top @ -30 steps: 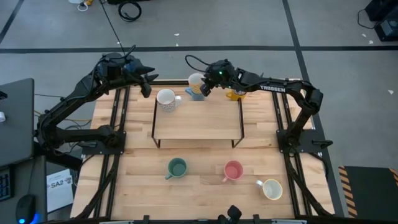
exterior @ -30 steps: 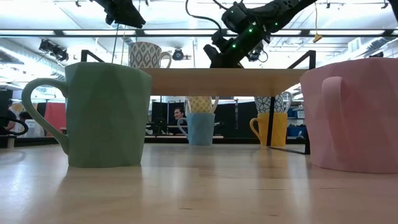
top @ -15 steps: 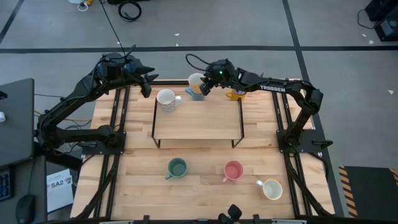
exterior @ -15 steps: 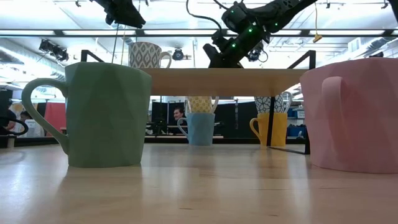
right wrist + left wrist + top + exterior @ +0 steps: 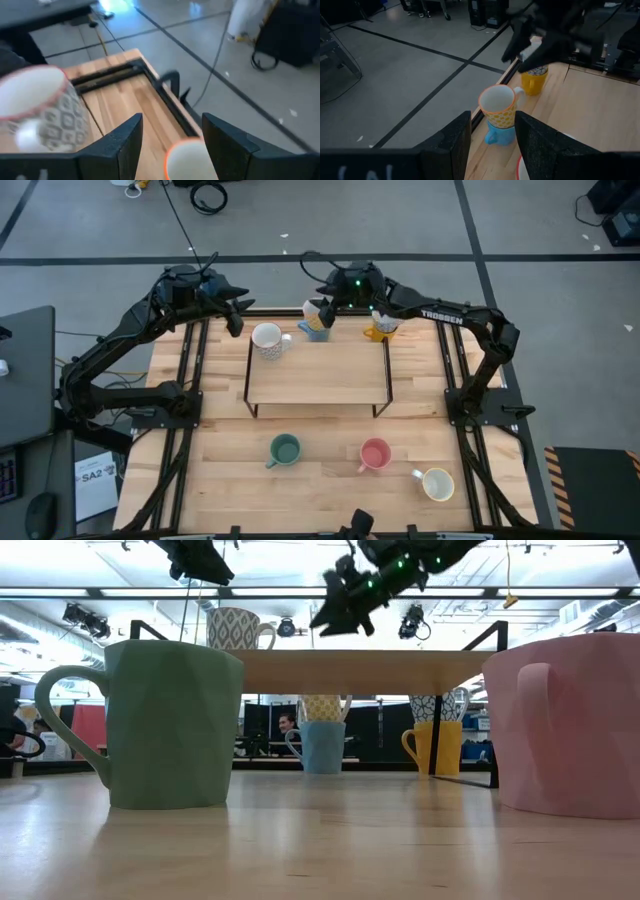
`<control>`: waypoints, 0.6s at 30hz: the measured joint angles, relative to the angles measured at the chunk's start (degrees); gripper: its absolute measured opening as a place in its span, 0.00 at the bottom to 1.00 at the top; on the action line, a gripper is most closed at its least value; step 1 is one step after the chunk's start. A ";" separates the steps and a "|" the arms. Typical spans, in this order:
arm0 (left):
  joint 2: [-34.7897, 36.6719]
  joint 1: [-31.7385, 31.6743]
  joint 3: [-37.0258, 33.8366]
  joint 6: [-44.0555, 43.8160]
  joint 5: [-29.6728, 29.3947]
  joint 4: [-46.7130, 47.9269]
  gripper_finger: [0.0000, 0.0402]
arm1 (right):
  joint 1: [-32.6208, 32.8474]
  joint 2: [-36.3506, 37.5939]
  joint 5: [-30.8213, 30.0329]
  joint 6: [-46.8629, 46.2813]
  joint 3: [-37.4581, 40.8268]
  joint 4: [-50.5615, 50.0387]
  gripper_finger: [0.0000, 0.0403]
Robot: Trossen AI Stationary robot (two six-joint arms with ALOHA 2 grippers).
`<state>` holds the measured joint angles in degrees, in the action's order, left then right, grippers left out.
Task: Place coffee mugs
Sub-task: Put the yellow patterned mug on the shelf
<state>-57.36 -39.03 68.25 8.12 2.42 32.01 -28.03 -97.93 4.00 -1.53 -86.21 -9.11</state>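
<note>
Right now the right end effector (image 5: 322, 311) hovers open and empty directly above the cream mug (image 5: 314, 311) stacked on the blue mug (image 5: 318, 331) at the bench's (image 5: 330, 480) far edge; the left end effector (image 5: 237, 317), also open, waits farther left

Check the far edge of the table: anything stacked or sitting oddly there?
Yes: a yellow-patterned mug sits stacked on the blue mug, and another patterned mug tops the orange-yellow mug. Both stacks look upright; nothing is spilled.
</note>
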 joint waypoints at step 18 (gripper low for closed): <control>0.00 0.35 0.00 -0.04 0.23 -0.04 0.40 | -3.28 -10.12 6.09 9.98 -18.59 -24.85 0.52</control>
<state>-57.36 -38.68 68.25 8.08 2.65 31.97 -31.31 -108.05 10.09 8.45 -104.80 -33.96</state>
